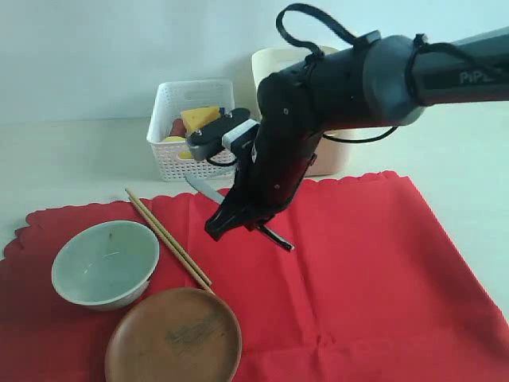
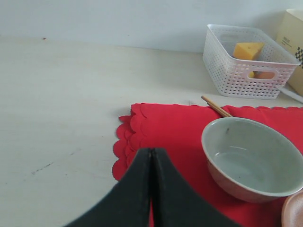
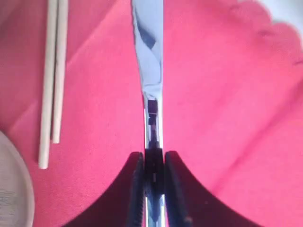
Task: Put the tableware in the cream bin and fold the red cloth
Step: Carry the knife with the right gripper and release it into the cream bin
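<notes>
My right gripper is shut on the handle of the metal table knife, low over the red cloth; whether the knife is off the cloth I cannot tell. In the exterior view this gripper reaches left of the middle and the knife blade points toward the back. The wooden chopsticks lie beside it. The pale green bowl and the brown plate sit on the red cloth at the front left. My left gripper is shut and empty over the cloth's scalloped edge, near the bowl. The cream bin is mostly hidden behind the right arm. Cup and spoon are out of view.
A white perforated basket with toy foods stands at the back, left of the cream bin. The right arm stretches over the cloth's back edge. Bare pale table lies left of the cloth.
</notes>
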Robot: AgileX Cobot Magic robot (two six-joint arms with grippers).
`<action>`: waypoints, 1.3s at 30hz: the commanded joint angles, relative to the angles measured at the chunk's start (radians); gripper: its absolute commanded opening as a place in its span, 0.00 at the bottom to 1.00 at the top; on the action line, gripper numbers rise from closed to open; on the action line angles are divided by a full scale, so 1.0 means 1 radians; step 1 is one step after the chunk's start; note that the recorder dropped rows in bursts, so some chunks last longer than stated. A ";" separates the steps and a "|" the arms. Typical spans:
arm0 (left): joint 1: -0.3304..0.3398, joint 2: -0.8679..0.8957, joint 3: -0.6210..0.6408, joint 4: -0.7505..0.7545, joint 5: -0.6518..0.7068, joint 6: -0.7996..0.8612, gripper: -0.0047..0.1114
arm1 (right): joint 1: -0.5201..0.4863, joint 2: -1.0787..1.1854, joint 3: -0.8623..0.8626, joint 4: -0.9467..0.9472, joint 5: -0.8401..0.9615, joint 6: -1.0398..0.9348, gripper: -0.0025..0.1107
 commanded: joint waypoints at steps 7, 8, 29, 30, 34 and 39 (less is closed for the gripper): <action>0.003 -0.006 0.002 0.000 -0.008 0.000 0.05 | -0.013 -0.110 0.003 -0.016 0.004 -0.037 0.02; 0.003 -0.006 0.002 0.000 -0.008 0.000 0.05 | -0.019 -0.120 0.009 -0.003 0.001 -0.053 0.02; 0.003 -0.006 0.002 0.000 -0.008 0.000 0.05 | -0.325 -0.240 -0.054 0.189 -0.333 -0.189 0.02; 0.003 -0.006 0.002 0.000 -0.008 0.000 0.05 | -0.325 -0.217 -0.083 0.189 -0.331 -0.187 0.02; 0.003 -0.006 0.002 0.000 -0.008 0.000 0.05 | -0.325 -0.104 -0.221 0.187 -0.337 -0.187 0.02; 0.003 -0.006 0.002 0.000 -0.008 0.000 0.05 | -0.366 0.070 -0.393 0.181 -0.333 -0.160 0.02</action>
